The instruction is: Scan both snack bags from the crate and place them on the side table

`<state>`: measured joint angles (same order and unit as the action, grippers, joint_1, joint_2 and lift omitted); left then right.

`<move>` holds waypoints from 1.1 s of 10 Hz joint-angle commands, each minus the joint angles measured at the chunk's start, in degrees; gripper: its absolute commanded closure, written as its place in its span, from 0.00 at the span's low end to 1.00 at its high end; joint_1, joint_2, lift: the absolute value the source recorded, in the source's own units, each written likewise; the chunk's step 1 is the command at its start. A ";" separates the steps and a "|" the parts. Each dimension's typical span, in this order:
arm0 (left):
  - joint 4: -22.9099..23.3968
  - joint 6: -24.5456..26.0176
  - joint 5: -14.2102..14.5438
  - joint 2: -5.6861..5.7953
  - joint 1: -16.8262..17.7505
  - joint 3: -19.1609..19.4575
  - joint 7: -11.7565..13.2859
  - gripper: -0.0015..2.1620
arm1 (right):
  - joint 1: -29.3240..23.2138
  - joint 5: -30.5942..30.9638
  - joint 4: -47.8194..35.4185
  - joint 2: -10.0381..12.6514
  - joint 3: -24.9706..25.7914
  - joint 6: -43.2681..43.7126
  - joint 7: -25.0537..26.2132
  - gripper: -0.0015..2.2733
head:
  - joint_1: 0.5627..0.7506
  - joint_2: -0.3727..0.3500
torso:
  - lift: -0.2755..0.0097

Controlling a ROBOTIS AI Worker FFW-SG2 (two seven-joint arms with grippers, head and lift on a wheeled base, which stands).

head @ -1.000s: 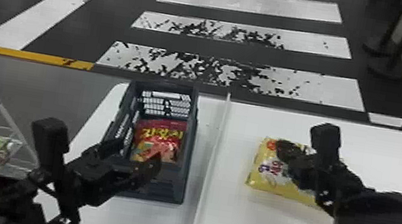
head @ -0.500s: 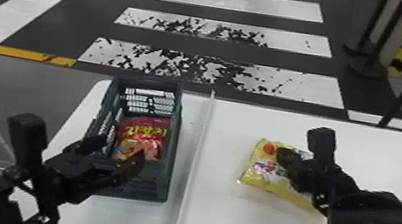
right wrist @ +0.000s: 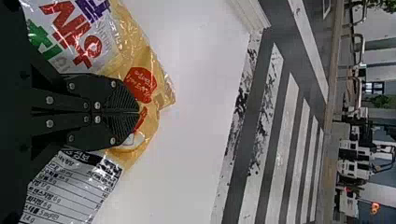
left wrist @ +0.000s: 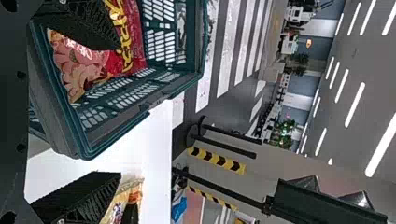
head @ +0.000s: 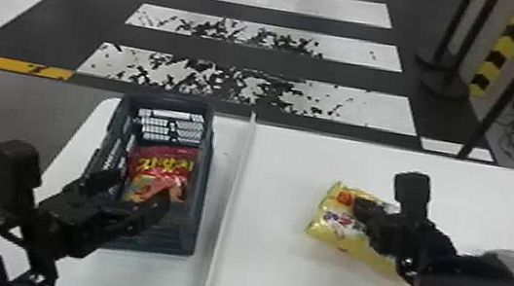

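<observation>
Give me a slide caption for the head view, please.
Left end effector open at the crate holding the red bag; right end effector pinching the yellow bag.

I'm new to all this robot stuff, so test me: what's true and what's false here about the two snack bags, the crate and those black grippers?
1. The red bag lies inside the crate. True.
2. The left gripper is shut on the red bag. False: its fingers stand apart, open.
3. The right gripper is closed on the yellow bag. True.
4. The yellow bag is in the crate. False: it is outside, on the other side of the white divider.
5. The crate stands on the robot's left side of the divider. True.
</observation>
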<state>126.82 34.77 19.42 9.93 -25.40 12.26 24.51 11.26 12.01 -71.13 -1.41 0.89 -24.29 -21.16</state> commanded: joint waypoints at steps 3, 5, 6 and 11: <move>-1.22 0.00 0.01 0.00 0.88 -1.18 0.09 0.02 | -5.28 1.09 -8.41 0.01 3.24 -5.38 0.68 0.99 | 0.70 0.53 | 0.63; -1.49 0.00 0.01 -0.09 1.05 -1.53 0.09 0.02 | -7.74 1.61 -11.22 0.01 4.56 -6.26 1.39 0.99 | 0.70 0.49 | 0.63; -1.66 0.00 0.01 0.00 1.14 -1.45 0.09 0.02 | -9.32 1.00 -13.07 0.01 5.08 -6.43 1.74 0.99 | 0.70 0.48 | 0.63; -2.63 -0.17 0.01 0.00 1.49 -1.80 0.27 0.02 | -14.16 -1.55 -25.11 0.27 4.56 -13.29 1.91 0.99 | 0.70 0.44 | 0.63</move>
<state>124.32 34.60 19.38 9.92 -23.90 10.45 24.79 -2.36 11.22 -94.49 -1.16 5.50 -37.40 -19.23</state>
